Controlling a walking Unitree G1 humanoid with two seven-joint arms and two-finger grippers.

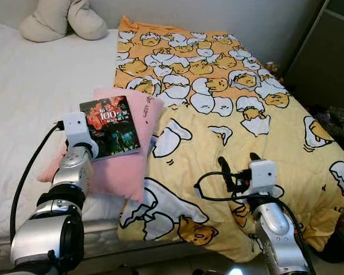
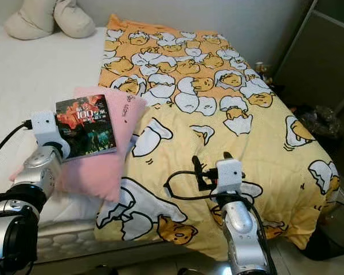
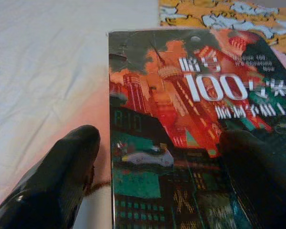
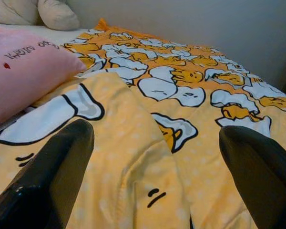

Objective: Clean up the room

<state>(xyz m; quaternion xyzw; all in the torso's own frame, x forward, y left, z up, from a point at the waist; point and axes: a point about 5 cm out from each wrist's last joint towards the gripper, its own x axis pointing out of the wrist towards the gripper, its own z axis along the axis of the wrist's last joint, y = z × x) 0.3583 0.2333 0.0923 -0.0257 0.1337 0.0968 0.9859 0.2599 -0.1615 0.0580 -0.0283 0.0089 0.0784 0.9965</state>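
Observation:
A book [image 1: 112,127] with a red and green city cover lies flat on a pink pillow [image 1: 126,169] at the near edge of the bed. My left gripper [image 3: 159,136] is open at the book's near corner. One finger [image 3: 262,176] rests over the cover and the other finger [image 3: 52,186] sits beside the book's edge on the pillow. My right gripper [image 1: 239,160] is open just above the yellow egg-print blanket [image 1: 218,86], with nothing between its fingers.
The white sheet [image 1: 28,86] covers the left half of the bed, with a beige cushion [image 1: 63,20] at the head. A dark wardrobe [image 1: 327,51] and floor clutter [image 1: 332,123] stand right of the bed. The mattress edge [image 1: 103,235] is just before me.

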